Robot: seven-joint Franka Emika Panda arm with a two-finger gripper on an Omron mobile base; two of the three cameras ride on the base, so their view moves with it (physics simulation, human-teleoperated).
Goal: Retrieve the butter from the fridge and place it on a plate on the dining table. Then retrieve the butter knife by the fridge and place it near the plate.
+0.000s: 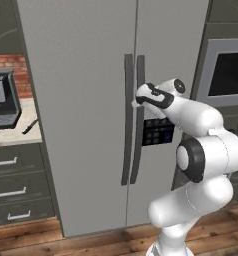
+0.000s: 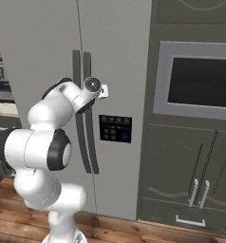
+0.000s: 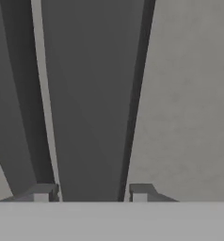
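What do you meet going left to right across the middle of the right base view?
Robot arm → fridge handles, where the fingers sit → fridge control panel → microwave window in the dark cabinet.

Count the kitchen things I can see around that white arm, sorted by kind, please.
Fridges: 1
Fridge door handles: 2
Built-in ovens or microwaves: 1
Knives on the counter: 1
Drawers below the counter: 3
Robot grippers: 1, its fingertips on either side of a fridge handle
Total: 9
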